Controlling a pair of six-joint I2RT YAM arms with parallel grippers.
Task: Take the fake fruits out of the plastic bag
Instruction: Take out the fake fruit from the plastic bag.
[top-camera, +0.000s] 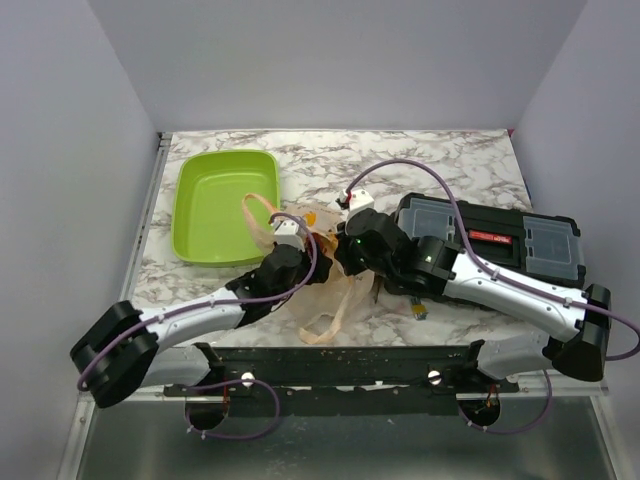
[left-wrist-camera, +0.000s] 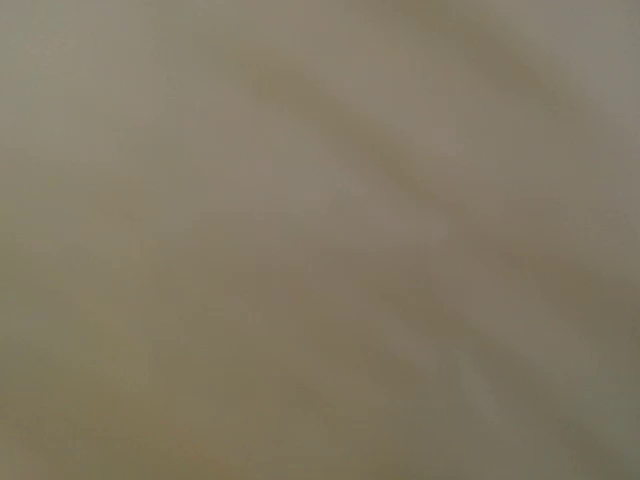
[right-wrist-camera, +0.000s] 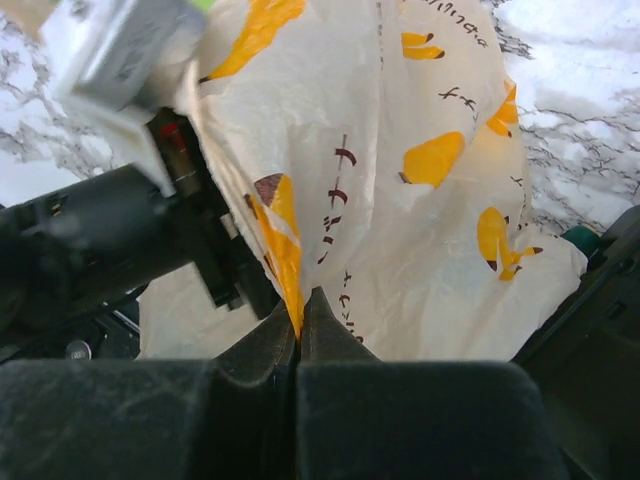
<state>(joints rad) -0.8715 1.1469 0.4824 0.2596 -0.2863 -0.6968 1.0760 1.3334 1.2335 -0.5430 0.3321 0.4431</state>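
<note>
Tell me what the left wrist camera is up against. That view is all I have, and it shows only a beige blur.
Observer: The bag. In the top view the left gripper is buried in it, with its fingers hidden.
Operator: Report the right gripper.
Observer: The right gripper is shut on a fold of the bag, as its wrist view shows.
Operator: Say where the fruit is.
Observer: No fruit shows outside the bag in any view. The only fruit in sight is the orange prints on the bag.
</note>
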